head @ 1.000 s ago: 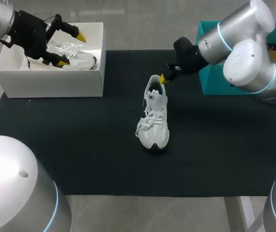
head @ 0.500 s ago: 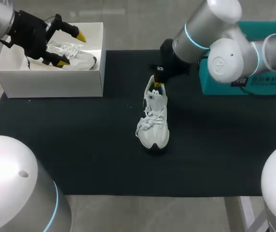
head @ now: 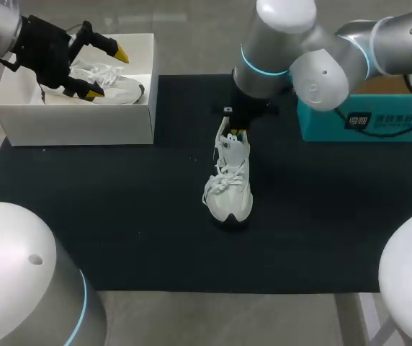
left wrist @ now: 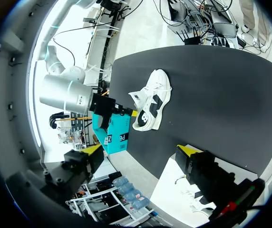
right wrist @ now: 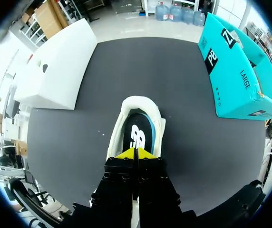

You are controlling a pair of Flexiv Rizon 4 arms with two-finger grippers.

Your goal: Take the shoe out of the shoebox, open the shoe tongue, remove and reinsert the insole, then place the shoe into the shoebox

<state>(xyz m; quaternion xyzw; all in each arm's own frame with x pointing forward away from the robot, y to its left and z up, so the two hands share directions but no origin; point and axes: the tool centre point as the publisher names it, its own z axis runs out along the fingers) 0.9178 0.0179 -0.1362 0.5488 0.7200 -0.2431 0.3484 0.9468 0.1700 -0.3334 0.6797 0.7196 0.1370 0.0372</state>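
Black mat, white laced shoe upright, dark insole showing

Loads of bare counter on the near side of the shoe and on both sides of its toe, so a pincer gets in there easy. The heel end is crowded though: the right arm hangs right over it, with the right pincer pinched closed at the shoe's opening, and the teal box walls off that side. There's an open lane between the shoe and the white shoebox. The box itself is mostly taken: another shoe lies inside, and the left pincer sits spread wide above it.
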